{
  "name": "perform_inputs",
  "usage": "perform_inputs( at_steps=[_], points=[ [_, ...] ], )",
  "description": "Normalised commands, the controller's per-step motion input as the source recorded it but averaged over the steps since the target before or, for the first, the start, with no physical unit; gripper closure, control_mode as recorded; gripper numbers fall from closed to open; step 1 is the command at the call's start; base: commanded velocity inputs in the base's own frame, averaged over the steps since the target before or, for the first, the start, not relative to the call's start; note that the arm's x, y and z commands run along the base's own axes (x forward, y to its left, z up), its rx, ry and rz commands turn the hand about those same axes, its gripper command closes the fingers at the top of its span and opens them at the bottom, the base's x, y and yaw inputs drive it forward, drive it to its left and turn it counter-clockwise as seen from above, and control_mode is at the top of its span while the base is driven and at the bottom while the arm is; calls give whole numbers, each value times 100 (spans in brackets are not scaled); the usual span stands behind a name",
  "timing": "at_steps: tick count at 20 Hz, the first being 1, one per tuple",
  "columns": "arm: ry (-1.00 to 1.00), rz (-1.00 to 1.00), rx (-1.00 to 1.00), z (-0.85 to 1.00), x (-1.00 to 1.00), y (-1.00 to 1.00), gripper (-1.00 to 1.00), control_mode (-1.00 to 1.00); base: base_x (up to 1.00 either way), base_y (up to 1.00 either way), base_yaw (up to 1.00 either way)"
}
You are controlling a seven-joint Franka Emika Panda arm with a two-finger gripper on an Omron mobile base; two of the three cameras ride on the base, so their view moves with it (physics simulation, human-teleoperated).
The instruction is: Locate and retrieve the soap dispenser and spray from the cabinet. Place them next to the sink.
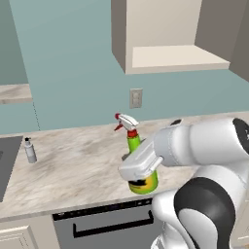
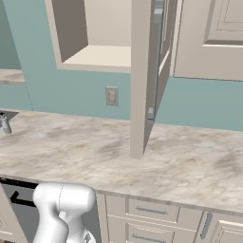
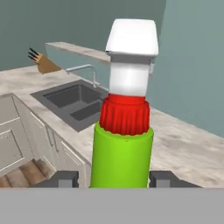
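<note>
The green spray (image 1: 134,144) with its red collar and white trigger stands upright over the beige worktop near its front edge. My gripper (image 3: 113,179) is shut on the spray (image 3: 124,153), one finger pressed against each side of its body. The small grey soap dispenser (image 1: 30,151) stands on the worktop beside the dark sink (image 1: 7,163), well to the left of the spray. It also shows at the far left edge of the right base view as the soap dispenser (image 2: 4,124). The sink (image 3: 72,100) lies beyond the bottle, to its left. The tan cabinet (image 1: 170,58) hangs above with a bare shelf.
The cabinet's open door (image 2: 144,80) juts out over the worktop. A wall outlet (image 1: 135,98) sits behind the spray. A faucet (image 3: 85,70) and a knife block (image 3: 43,64) stand past the sink. A dishwasher front (image 1: 107,226) lies below the worktop edge.
</note>
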Motion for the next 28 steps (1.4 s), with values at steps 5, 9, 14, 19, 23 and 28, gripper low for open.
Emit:
perform_inputs(
  at_steps=[5,9,14,19,23,28],
  points=[
    [-11,17,0,-28,62,34,100,-100,0,0,0],
    [-1,19,0,-42,69,47,100,-100,0,0,0],
    [0,21,0,-46,63,54,100,-100,0,0,0],
    [0,19,0,-47,61,43,100,-100,0,0,0],
    [-4,18,0,-47,65,33,100,-100,0,0,0],
    [-9,12,5,-40,68,11,100,-100,0,0,0]
  ],
)
